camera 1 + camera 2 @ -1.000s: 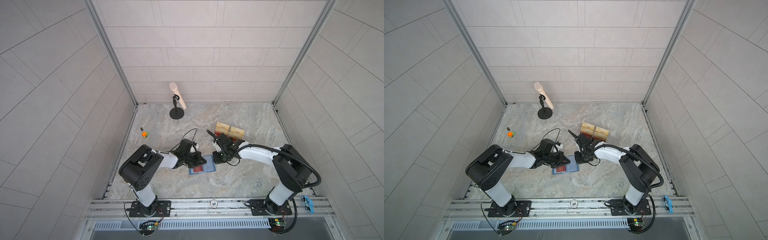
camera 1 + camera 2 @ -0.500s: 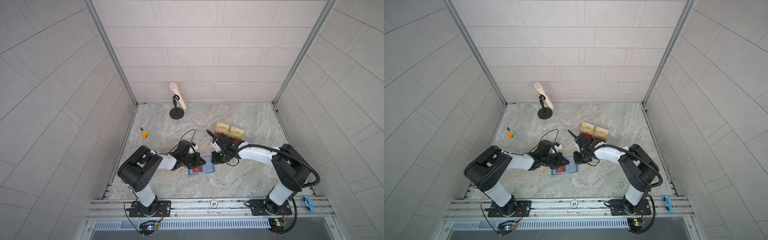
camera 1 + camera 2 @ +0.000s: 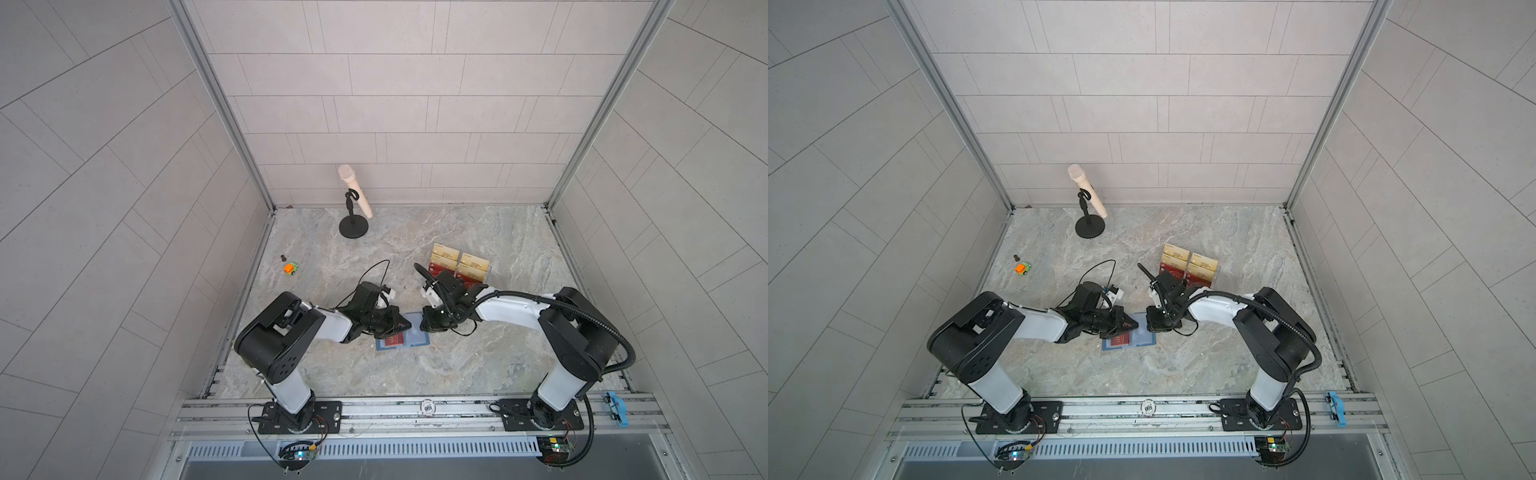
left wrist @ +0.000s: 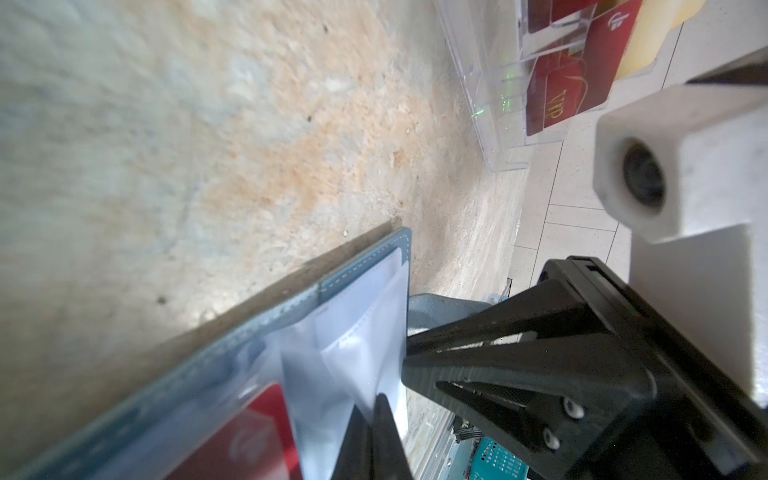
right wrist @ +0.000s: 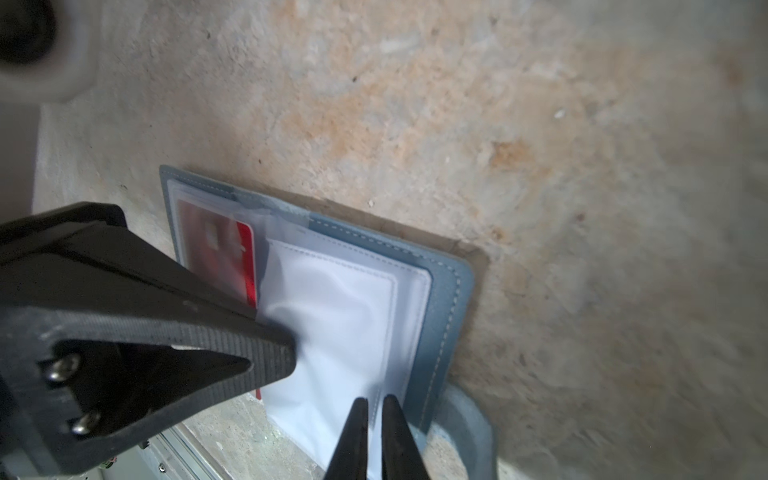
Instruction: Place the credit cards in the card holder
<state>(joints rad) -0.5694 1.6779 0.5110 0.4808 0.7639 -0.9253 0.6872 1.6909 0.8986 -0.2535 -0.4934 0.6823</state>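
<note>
Card holder (image 3: 415, 337) open; arms stretched low over it; left claw (image 4: 371, 419) clenched, right claw (image 5: 375, 415) pinching sleeve (image 5: 340, 316).

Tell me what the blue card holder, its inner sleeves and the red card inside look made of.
Card holder: matte slate-blue leatherette, probably, with pale stitching along its edge. Inner sleeves: thin clear flexible plastic, glossy and wrinkled. Red card: stiff glossy plastic, likely; its edge shines.

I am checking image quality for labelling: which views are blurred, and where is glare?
Left wrist view: the card holder and red card blur near the lens. Right wrist view: clear sleeves glare white, table partly soft. Both top views: sharp, evenly lit.
</note>
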